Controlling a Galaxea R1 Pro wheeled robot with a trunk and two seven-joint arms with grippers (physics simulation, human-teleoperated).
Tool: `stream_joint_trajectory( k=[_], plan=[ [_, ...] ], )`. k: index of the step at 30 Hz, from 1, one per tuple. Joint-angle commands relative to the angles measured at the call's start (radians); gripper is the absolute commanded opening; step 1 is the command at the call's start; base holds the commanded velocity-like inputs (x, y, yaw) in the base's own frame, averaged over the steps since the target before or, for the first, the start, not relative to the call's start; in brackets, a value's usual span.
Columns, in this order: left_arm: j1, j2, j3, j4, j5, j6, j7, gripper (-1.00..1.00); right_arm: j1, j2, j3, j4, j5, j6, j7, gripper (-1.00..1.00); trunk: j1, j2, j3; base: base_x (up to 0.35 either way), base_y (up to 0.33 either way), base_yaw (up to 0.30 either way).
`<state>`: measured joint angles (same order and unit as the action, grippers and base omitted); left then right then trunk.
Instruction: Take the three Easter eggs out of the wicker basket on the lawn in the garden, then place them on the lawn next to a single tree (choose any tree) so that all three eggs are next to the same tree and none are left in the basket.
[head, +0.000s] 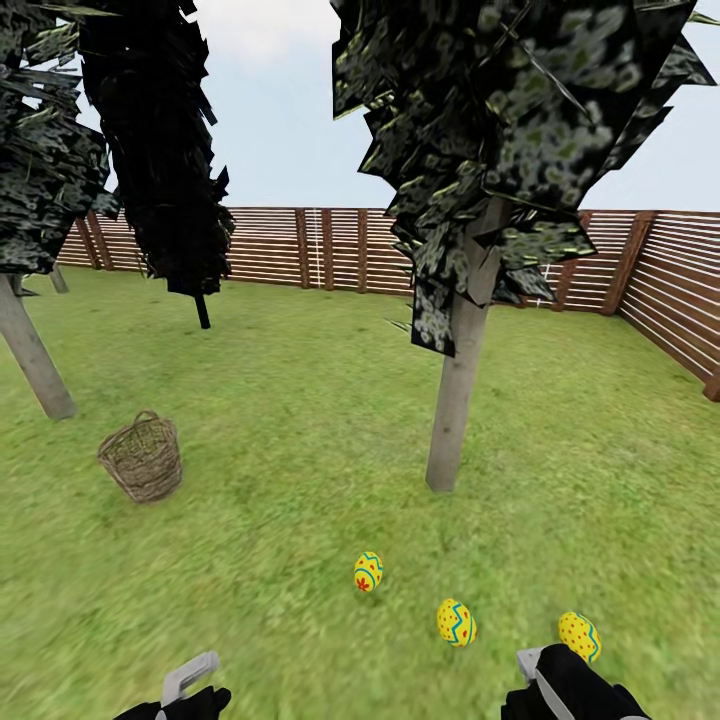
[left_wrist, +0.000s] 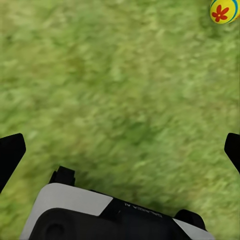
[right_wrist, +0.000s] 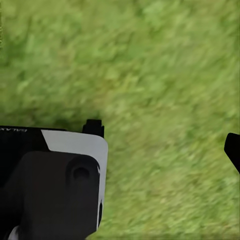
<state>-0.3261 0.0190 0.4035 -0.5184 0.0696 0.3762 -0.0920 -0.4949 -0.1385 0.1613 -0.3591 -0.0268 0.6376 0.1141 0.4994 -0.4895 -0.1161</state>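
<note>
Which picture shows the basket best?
The head view. There the wicker basket stands whole on the lawn, left of the pale tree trunk, apart from the three eggs. Both wrist views look down at grass; the left one also catches one egg.

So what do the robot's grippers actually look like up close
Both are glossy black with light panels. The left gripper has a white plate on a black body with small lettering, and black fingers. The right gripper has the same white-and-black housing; the head view shows pale grey brackets.
</note>
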Motion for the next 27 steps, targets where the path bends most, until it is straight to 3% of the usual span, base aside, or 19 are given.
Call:
stream_joint_trajectory(
  k=[1,13,21,27],
  plan=[
    [-0.001,-0.001,0.005,-0.002,0.007,0.007,-0.003,1.0,-0.001,-0.001,0.007,-0.002,-0.002,0.005,0.002,1.0,-0.003,0.005,0.001,0.0,0.0,0.0],
    [-0.001,-0.001,0.004,-0.001,0.007,0.009,-0.003,1.0,-0.001,-0.006,0.009,-0.002,-0.002,0.007,0.003,1.0,-0.049,0.089,0.039,0.0,0.0,0.0],
    [-0.001,-0.001,0.004,-0.001,0.007,0.009,-0.003,1.0,-0.001,-0.004,0.01,-0.003,-0.003,0.011,0.005,1.0,-0.049,0.089,0.039,-0.001,0.0,0.0],
    [-0.001,-0.001,0.004,0.0,0.007,0.01,-0.005,1.0,-0.001,0.019,0.013,0.006,-0.004,0.011,0.003,1.0,-0.049,0.089,0.039,-0.137,0.0,0.0]
  ],
)
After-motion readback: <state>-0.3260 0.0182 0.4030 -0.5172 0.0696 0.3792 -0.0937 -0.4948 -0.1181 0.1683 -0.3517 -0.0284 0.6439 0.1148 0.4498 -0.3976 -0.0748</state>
